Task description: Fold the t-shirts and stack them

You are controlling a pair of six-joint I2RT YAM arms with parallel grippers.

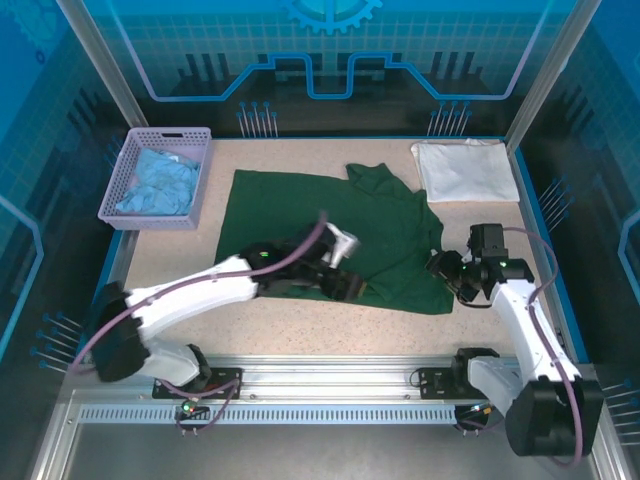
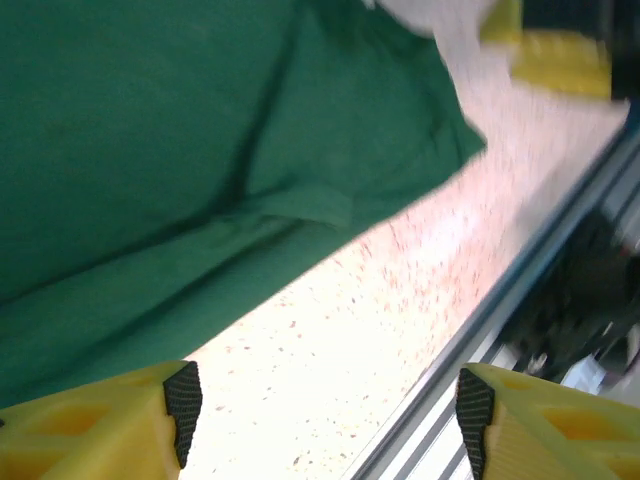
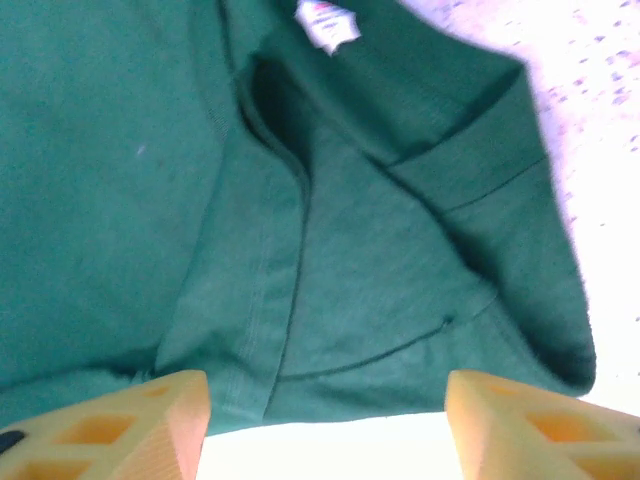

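Note:
The dark green t-shirt (image 1: 300,215) lies spread over the middle of the table, with a fold rising toward its back right corner. Its white neck label (image 3: 327,22) shows at the top of the right wrist view. The white t-shirt (image 1: 465,170) lies folded at the back right. My left gripper (image 1: 348,286) hovers at the green shirt's near hem, open (image 2: 320,420), with bare table between its fingers. My right gripper (image 1: 447,268) is at the shirt's near right corner, open (image 3: 325,430), holding nothing, with the green cloth's hem (image 3: 330,300) just beyond its fingertips.
A purple basket (image 1: 128,170) holding light blue cloth (image 1: 158,182) stands at the back left. A metal rail (image 1: 330,375) runs along the near edge of the speckled table (image 1: 290,330). Frame posts stand at the back corners.

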